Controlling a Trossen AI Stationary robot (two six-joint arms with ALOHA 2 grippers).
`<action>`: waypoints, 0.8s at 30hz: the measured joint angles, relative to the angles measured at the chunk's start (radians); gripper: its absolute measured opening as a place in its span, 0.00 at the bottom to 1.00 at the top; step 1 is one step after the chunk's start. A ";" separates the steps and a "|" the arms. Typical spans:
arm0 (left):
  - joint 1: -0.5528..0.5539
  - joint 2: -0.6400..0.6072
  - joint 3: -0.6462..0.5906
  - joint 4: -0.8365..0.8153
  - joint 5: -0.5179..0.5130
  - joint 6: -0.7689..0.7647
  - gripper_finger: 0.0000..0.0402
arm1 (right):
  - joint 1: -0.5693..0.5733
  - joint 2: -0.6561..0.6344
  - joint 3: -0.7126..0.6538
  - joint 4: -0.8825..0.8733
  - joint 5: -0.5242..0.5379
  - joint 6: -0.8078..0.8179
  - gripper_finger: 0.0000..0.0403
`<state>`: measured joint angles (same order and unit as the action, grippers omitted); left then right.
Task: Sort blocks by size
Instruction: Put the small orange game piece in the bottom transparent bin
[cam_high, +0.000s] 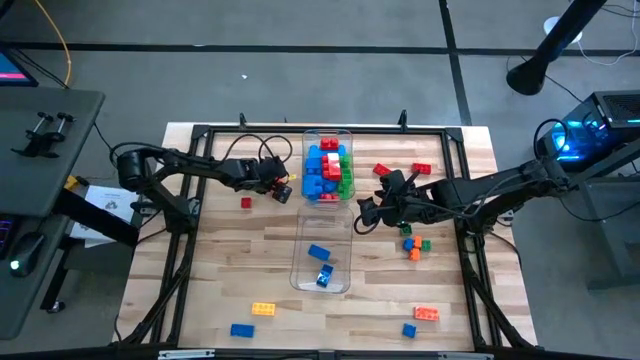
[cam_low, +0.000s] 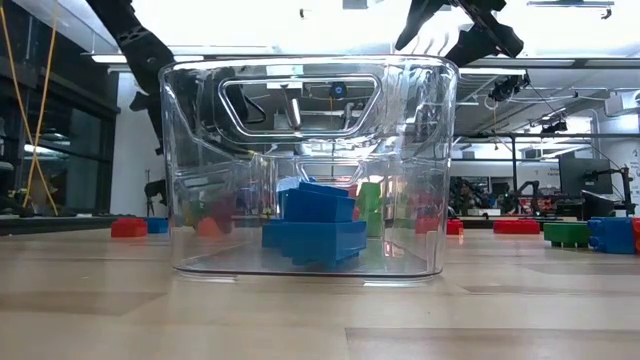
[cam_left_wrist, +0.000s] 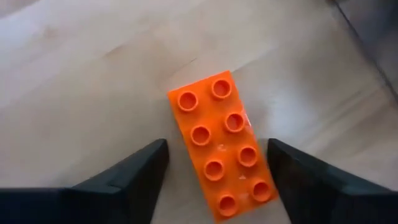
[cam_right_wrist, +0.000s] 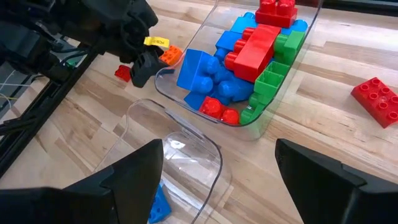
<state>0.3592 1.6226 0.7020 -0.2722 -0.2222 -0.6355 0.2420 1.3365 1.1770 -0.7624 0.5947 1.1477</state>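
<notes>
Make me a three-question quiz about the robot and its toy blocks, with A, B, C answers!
1. Where is the left claw?
A. Beside the far bin, over an orange block
B. Inside the near bin
C. At the table's front edge

2. What colour are the blocks in the near bin?
A. Red
B. Blue
C. Yellow

3. How are the left claw's fingers?
A. Shut on the block
B. Open, either side of the block
C. Hidden

Answers:
1 A: the high view shows it left of the far bin.
2 B: only blue blocks lie there.
3 B: the left wrist view shows gaps on both sides.
</notes>
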 joint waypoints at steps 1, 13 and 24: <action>-0.001 -0.001 -0.001 0.000 -0.004 0.017 0.59 | 0.000 0.000 0.000 0.000 0.000 0.000 0.76; -0.017 -0.317 -0.006 0.043 0.206 0.248 0.23 | 0.000 0.000 0.000 -0.005 0.001 0.005 0.76; -0.554 -0.427 0.147 0.111 0.138 0.383 0.23 | 0.000 0.000 0.000 -0.083 0.000 0.004 0.76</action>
<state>-0.1945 1.1955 0.8486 -0.1613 -0.0841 -0.2525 0.2420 1.3365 1.1770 -0.8455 0.5950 1.1519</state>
